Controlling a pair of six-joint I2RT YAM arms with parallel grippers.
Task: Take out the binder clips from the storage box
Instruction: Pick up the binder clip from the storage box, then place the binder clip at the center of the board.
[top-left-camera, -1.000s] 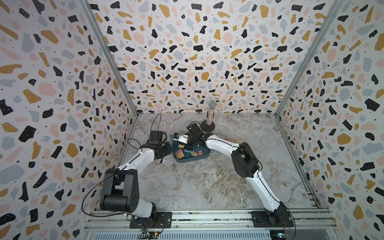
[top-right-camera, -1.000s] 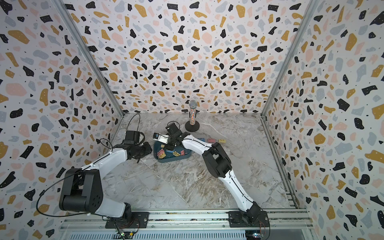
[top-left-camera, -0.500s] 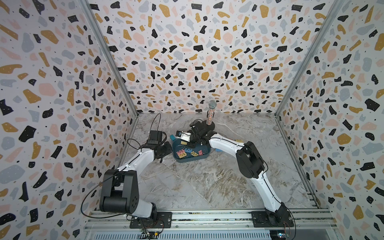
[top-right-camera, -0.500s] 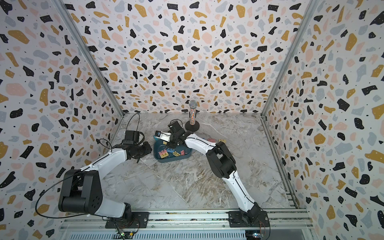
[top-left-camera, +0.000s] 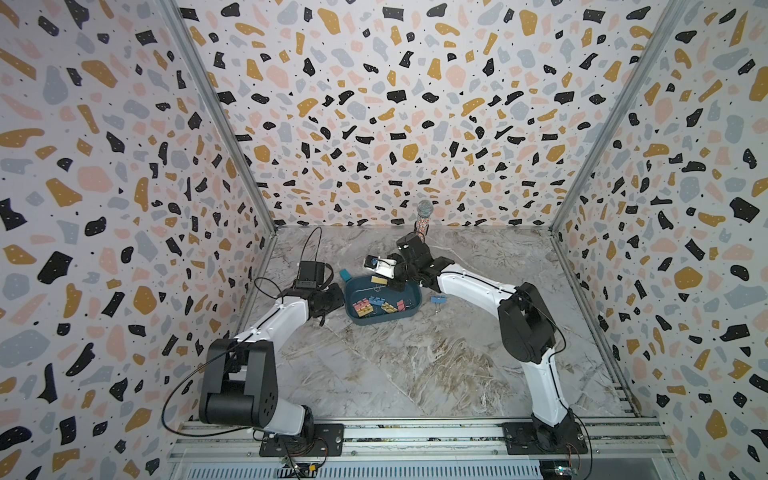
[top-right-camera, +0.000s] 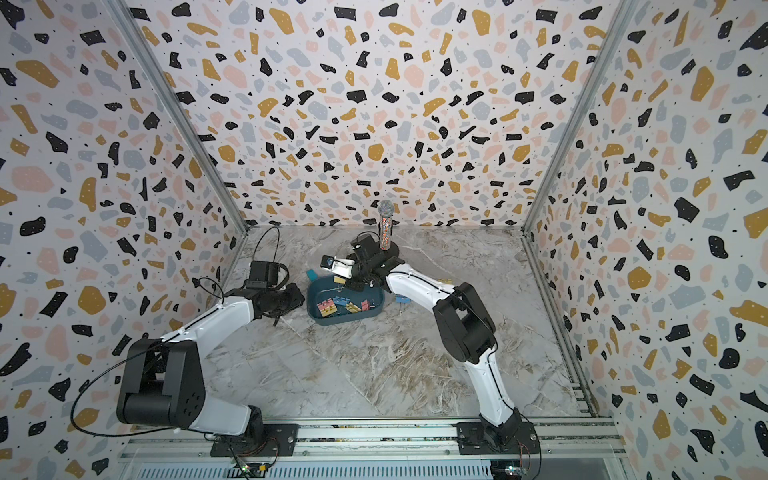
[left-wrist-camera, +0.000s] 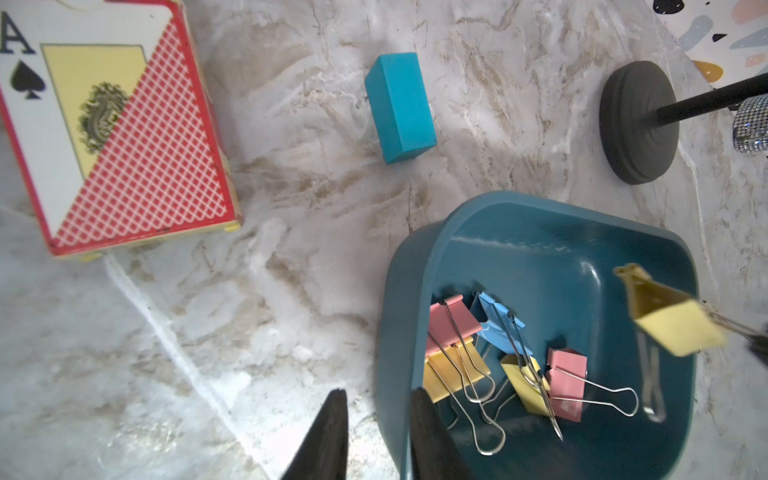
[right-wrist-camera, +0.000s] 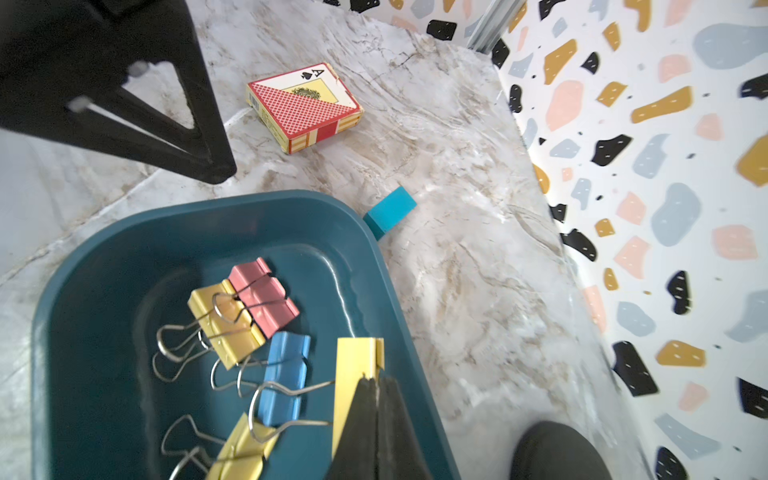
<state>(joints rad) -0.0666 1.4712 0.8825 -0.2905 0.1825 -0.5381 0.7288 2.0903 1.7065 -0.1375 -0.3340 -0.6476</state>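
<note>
At least seven small binder clips (left-wrist-camera: 453, 322), with pastel bodies and silver wire handles, are counted in all. Five are seen lying in the one dark teal plastic storage box (left-wrist-camera: 540, 249): two pink, two yellow and one blue. One more yellow clip (right-wrist-camera: 357, 361) is held in the right gripper (right-wrist-camera: 376, 384). One blue clip (top-left-camera: 436, 299) is found on the marble-patterned counter (top-left-camera: 415, 365), outside the box. Also counted are one small bright teal block (left-wrist-camera: 401, 108), one red-and-white pack of playing cards (left-wrist-camera: 124, 137) and one glittery microphone (top-right-camera: 385, 230) on a round black stand.
</note>
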